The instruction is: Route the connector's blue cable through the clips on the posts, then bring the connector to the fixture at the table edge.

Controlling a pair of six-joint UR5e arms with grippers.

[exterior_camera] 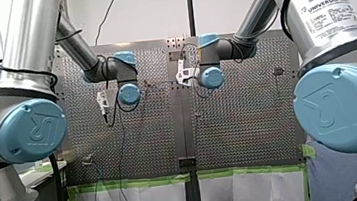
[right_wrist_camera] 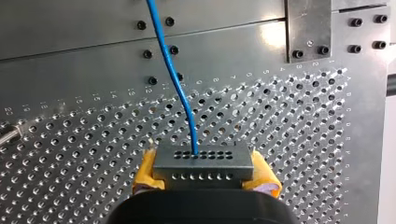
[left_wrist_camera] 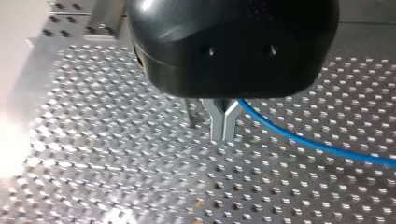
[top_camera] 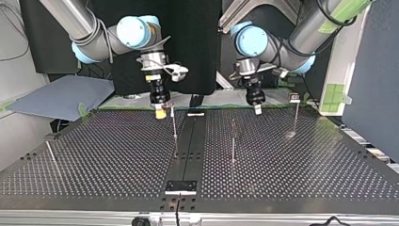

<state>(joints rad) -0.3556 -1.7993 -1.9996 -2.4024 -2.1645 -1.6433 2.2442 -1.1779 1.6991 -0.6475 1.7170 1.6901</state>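
At the top view's left, my right end effector (right_wrist_camera: pixel 204 176) is clenched on the connector (right_wrist_camera: pixel 203 161) between yellow pads (right_wrist_camera: pixel 144 171), the blue cable (right_wrist_camera: pixel 173 77) running out of the block's face ahead; I'd keep that grip steady while the cable is led. Past the thin posts (top_camera: pixel 174 123), at the right, my left end effector (left_wrist_camera: pixel 224 135) hangs low over the counter (left_wrist_camera: pixel 116 177), metal tips pressed together, the cable leaving from just beside them; whether it's pinched I can't tell.

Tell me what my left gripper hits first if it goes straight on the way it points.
The perforated table. My left gripper points straight down at bare plate; the blue cable runs off to one side, out of that line, though depth is unclear.
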